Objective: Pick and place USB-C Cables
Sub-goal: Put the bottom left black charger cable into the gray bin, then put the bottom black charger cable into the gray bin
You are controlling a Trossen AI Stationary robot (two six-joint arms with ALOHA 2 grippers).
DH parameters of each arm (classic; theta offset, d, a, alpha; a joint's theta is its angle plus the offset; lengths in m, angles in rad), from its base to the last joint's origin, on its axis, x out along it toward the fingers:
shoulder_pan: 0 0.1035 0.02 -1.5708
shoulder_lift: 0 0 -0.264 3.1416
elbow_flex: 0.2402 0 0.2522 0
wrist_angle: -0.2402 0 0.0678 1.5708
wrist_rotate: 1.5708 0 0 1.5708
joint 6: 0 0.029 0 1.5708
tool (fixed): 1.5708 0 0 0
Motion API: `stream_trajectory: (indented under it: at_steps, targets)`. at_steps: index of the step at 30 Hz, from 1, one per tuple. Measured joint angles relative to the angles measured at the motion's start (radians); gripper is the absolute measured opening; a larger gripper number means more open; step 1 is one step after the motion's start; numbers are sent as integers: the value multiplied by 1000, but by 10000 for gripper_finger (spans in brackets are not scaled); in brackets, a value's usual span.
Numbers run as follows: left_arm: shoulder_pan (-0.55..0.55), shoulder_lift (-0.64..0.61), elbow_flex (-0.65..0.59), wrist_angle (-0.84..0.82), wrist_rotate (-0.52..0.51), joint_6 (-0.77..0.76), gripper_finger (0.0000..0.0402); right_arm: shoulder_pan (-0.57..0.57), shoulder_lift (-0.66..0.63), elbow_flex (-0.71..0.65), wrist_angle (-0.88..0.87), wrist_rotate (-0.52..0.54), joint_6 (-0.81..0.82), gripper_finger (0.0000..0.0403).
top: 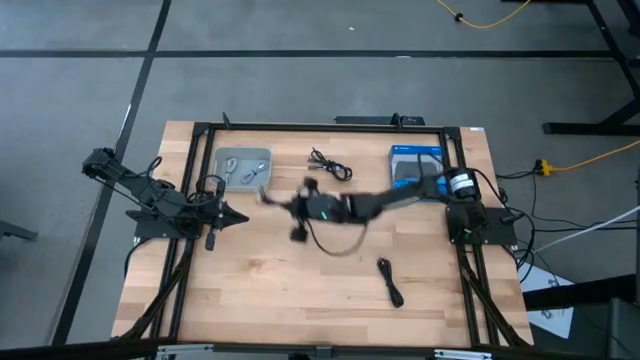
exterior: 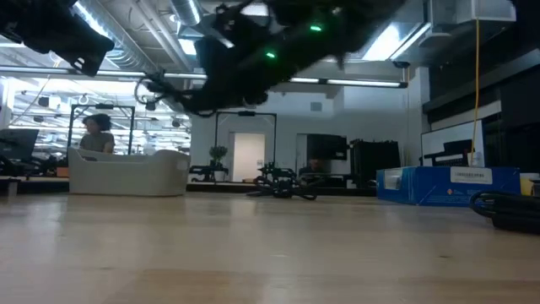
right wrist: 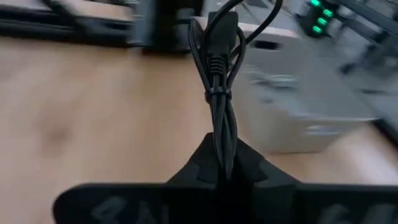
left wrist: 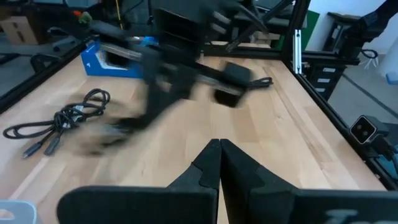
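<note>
My right gripper (right wrist: 222,155) reaches from the table's right side to the middle (top: 268,197) and is shut on a black bundled USB-C cable (right wrist: 219,87). It is high above the wood in the low view (exterior: 253,51), close to the grey tray (top: 243,168), which holds silver-grey cables (top: 236,167). One black cable (top: 330,165) lies near the far edge and another (top: 390,282) toward the near right. My left gripper (left wrist: 219,158) is shut and waits at the table's left (top: 212,218). My right gripper pinches one end of the black cable bundle (right wrist: 222,134) between its two fingers. The bundle lies along the fingers and sticks out past their tips, with its tie (right wrist: 216,93) and a plug (right wrist: 221,34) ahead. It is lifted clear of the table.
The blue box (top: 415,165) lies at the far right, beside the right arm's base. A dark frame (top: 330,127) runs along the table's far edge and sides. Bare wood (top: 280,290) takes up the near half. A person (exterior: 97,135) is far off in the room behind.
</note>
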State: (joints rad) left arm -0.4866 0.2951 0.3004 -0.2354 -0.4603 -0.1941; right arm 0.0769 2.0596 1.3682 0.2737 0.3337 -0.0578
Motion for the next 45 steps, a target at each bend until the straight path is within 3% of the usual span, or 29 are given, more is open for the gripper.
stream_trajectory:
  at_steps: [8,12,16,19,24,31,39,45]
  targets:
    - [0,0,0,4,0,74,0,-189,228,510,-179,-294,-63,10]
    - [0,0,0,3,0,69,0,-225,414,788,-338,-329,-110,10]
    - [0,0,0,-2,1,45,0,-271,548,983,-455,-337,-79,10]
    - [0,0,0,-14,2,30,0,-303,562,957,-430,-400,-3,16]
    - [0,0,0,-22,2,21,0,-330,564,949,-471,-573,105,94]
    - [0,0,0,-22,2,17,0,-337,562,989,-465,-594,157,173]
    - [0,0,0,-22,2,-10,0,-331,493,988,-503,-684,240,187]
    - [0,0,0,-23,1,-96,0,-321,376,988,-705,-670,206,187]
